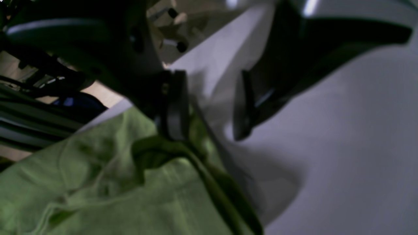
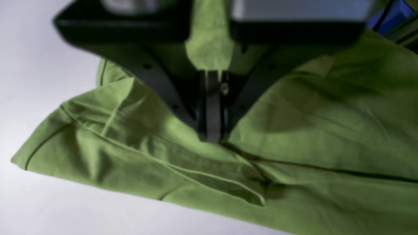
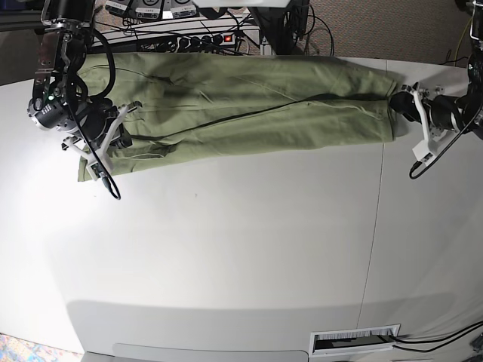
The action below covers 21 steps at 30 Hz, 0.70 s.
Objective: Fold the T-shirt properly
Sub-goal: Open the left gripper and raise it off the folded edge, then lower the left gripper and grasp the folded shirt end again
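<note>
One T-shirt [image 3: 249, 105] lies across the far table [image 3: 226, 249] — right gripper [image 2: 212, 138] pinches its fabric; left gripper [image 1: 209, 107] spread, holding nothing.

A white tabletop [image 3: 226, 249] fills most of the base view. Beyond its far edge lies a power strip [image 3: 204, 39] with a red switch, amid tangled black cables [image 3: 317, 30]. A slotted vent [image 3: 355, 339] sits at its near edge.
</note>
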Available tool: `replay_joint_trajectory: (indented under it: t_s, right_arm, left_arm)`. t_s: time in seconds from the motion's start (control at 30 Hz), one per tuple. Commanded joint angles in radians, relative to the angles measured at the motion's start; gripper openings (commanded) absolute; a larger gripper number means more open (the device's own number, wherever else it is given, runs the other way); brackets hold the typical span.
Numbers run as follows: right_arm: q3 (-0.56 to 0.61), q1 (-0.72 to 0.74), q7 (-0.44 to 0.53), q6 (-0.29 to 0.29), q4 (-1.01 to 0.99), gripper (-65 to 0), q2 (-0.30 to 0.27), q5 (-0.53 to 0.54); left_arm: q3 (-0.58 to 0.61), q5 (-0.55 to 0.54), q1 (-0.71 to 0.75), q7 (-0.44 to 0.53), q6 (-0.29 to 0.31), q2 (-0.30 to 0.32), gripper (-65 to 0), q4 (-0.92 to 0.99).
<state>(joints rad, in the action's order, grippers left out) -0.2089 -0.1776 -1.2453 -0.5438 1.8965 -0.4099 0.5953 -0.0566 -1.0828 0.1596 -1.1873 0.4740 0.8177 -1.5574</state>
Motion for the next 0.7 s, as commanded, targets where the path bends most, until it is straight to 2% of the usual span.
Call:
replay_joint_trajectory:
  t_s: [0.0,0.23,0.4,0.5,0.67]
  right_arm:
    - [-0.008,0.008,0.014,-0.002,0.014,-65.0,-0.016,0.006]
    - [-0.008,0.008,0.015,-0.001,0.014,-65.0,-0.016,0.006]
    - [-0.008,0.008,0.018,-0.002,0.014,-65.0,-0.016,0.006]
    - [-0.008,0.008,0.018,-0.001,0.014,-65.0,-0.016,0.006]
    - [-0.008,0.008,0.019,-0.002,0.014,-65.0,-0.016,0.003]
  left_arm:
    - [-0.023,-0.015,-0.013,0.009,-0.006,0.024,-45.1,-0.011]
    - [-0.148,-0.027,-0.013,0.041,-0.042,0.024,-46.3,-0.011]
    - [-0.270,-0.103,-0.009,0.043,-0.042,0.012,-46.3,-0.011]
    - [-0.309,-0.112,0.004,0.076,-0.042,-0.013,-46.1,-0.011]
    - [-0.311,-0.106,0.035,0.098,-0.055,-0.072,-46.1,-0.011]
